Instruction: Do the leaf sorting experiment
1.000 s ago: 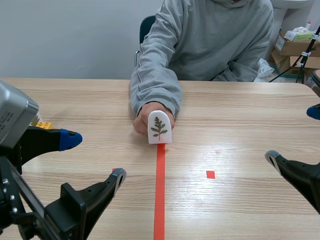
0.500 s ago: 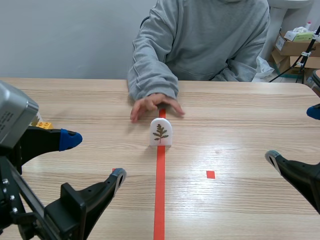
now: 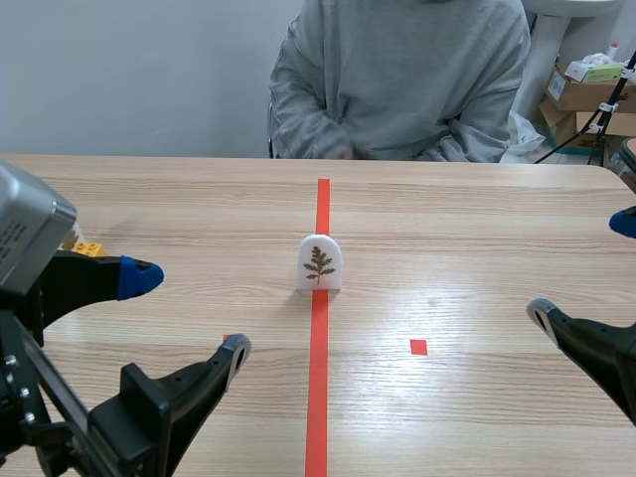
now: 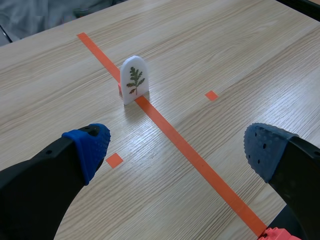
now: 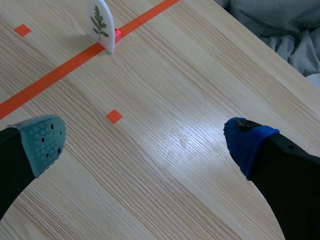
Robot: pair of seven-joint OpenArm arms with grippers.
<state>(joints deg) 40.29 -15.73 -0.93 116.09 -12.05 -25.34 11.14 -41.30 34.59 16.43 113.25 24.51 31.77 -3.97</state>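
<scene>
A white arch-shaped card (image 3: 320, 263) printed with a green leaf stands upright on the orange tape line, mid-table, with nothing touching it. My left gripper (image 3: 189, 313) hovers open at the near left, well short of the card. At the right edge my right gripper (image 3: 584, 268) is open too, far from the card. In the left wrist view the card (image 4: 133, 79) stands ahead of the open gripper (image 4: 177, 150). The right wrist view has the card (image 5: 100, 22) ahead and off to one side of the open gripper (image 5: 146, 142), with a small red block (image 5: 118, 34) at its base.
A person in a grey hoodie (image 3: 407, 70) sits across the table, hands drawn back to the far edge. A yellow brick (image 3: 87, 247) lies near my left arm. Cardboard boxes (image 3: 586, 94) stand beyond the table at back right. A red-orange piece (image 4: 280, 234) shows under my left gripper.
The person's hand let go of the leaf card and drew back across the table to their body. The card stays standing on the tape line. Neither arm has moved.
</scene>
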